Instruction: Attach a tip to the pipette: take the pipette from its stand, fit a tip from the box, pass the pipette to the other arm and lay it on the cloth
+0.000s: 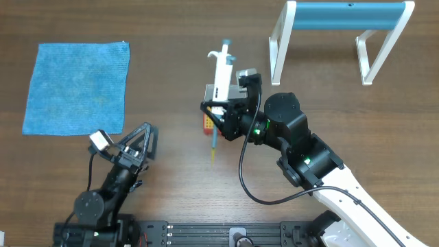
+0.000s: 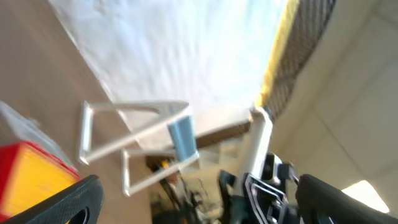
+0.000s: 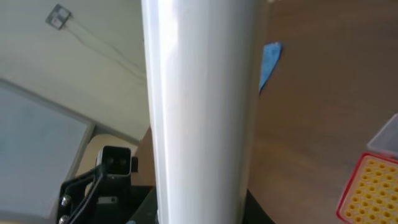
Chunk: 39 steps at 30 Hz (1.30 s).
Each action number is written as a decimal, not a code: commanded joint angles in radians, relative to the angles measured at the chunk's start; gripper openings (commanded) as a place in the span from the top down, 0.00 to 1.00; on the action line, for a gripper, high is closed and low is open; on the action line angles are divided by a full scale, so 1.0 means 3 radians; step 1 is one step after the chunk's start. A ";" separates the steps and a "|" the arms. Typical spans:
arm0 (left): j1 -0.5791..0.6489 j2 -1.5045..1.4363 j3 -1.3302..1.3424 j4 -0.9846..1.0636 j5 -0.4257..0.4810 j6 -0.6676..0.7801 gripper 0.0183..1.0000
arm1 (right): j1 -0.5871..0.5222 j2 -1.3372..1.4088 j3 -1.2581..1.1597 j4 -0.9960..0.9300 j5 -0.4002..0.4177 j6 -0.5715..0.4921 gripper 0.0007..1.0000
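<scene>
My right gripper [image 1: 223, 110] is shut on the white pipette [image 1: 221, 74], holding it above the middle of the table. A yellow tip [image 1: 212, 154] sits on the pipette's lower end. The pipette's body [image 3: 199, 112] runs through the middle of the right wrist view. The red and yellow tip box [image 1: 208, 123] lies partly hidden under that gripper, and it also shows in both wrist views [image 2: 31, 177] [image 3: 370, 186]. The blue cloth [image 1: 77, 88] lies flat at the far left. My left gripper [image 1: 144, 135] stands open and empty near the front left, facing the pipette [image 2: 258, 149].
The white pipette stand with its blue top bar [image 1: 346, 15] stands at the back right, with nothing hanging on it. A black cable [image 1: 243, 171] loops off the right arm. Bare brown table lies between the cloth and the tip box.
</scene>
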 commanded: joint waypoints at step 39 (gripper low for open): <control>-0.0526 0.4472 0.2917 0.1436 0.2927 0.1076 0.99 | -0.0108 0.0008 0.0045 0.0134 -0.0898 0.0020 0.92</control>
